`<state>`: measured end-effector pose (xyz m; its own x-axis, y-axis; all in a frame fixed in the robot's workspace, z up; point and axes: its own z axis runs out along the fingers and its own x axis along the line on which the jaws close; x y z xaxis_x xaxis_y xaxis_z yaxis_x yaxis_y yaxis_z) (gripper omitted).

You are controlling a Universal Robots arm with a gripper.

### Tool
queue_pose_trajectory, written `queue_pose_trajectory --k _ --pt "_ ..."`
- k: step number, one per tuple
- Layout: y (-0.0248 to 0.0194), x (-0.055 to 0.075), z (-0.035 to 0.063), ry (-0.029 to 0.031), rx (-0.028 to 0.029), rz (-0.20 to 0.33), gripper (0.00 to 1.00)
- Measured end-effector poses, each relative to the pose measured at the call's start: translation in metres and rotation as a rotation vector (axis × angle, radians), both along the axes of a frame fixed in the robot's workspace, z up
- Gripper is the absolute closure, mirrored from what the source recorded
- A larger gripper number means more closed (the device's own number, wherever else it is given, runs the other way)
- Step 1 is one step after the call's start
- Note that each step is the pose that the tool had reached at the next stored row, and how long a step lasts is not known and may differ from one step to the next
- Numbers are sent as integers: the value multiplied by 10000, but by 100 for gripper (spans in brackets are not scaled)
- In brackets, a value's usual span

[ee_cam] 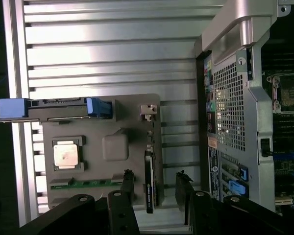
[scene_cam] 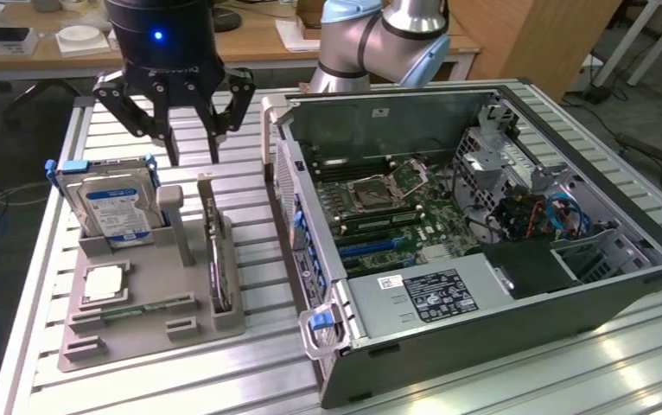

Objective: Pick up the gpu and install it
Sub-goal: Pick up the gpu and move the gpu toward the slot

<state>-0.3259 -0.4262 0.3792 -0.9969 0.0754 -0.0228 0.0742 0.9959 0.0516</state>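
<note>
The gpu (scene_cam: 218,264) stands on its edge in a slot of the grey holder tray (scene_cam: 147,333), a thin dark card with a metal bracket end pointing up at the back. My gripper (scene_cam: 194,157) hangs open above the tray's far end, a little behind and over the card. In the wrist view the gpu (ee_cam: 151,183) runs as a narrow black strip between my two fingertips (ee_cam: 128,182), with the gripper (ee_cam: 155,185) straddling it from above and not touching it. The open computer case (scene_cam: 481,225) lies to the exterior view's right, its motherboard with blue slots (scene_cam: 368,246) exposed.
On the same tray stand a silver hard drive with blue label (scene_cam: 110,203), a square processor (scene_cam: 103,284) and a narrow green memory stick (scene_cam: 135,309). The case wall (ee_cam: 235,98) rises close beside the tray. Slatted aluminium table (scene_cam: 238,372) lies underneath; a desk stands behind.
</note>
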Motion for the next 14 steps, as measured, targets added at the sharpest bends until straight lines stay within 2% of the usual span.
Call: queue_pose_trajectory --k 14 --pt "-17 0 -54 -1 37 0 53"
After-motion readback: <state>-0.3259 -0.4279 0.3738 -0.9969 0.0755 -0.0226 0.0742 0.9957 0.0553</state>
